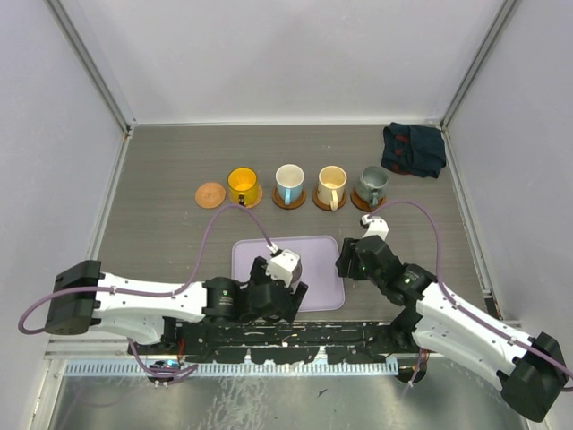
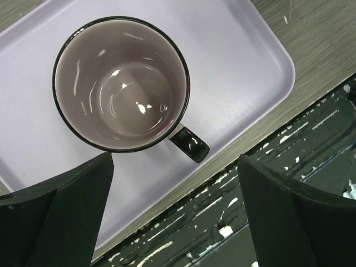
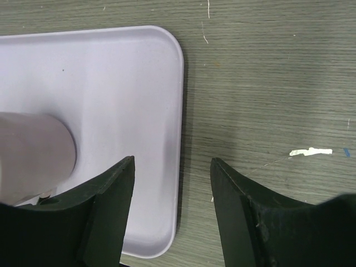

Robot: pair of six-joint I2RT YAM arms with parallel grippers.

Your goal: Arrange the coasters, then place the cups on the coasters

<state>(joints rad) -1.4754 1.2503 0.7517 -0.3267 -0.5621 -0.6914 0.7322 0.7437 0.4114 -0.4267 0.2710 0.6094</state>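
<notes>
The last piece to place, the purplish-grey mug (image 2: 121, 83), stands upright on the lilac tray (image 2: 239, 55), and the left gripper (image 2: 175, 167) hangs just above it with its jaws released and spread wide, holding nothing. In the left wrist view the mug sits in the upper left of the frame, beyond the fingertips rather than between them. Its dark handle (image 2: 189, 143) sticks out toward the lower right, pointing into the gap between the jaws, so I'd judge a grasp needs the jaws brought forward over the rim or turned to clear that handle. The right gripper (image 3: 172, 161) is also parted and empty, over the tray's right edge, with the mug only at the left margin of its view, so the left arm is plainly nearer. The bare coaster (image 1: 210, 193) waits at the left end of the row, up and left of the tray in the overhead view, beside the four mugs (image 1: 289, 184) already seated on theirs. I can read no brand, label or writing on the mug or tray; a small marking on the left arm is too small to make out
</notes>
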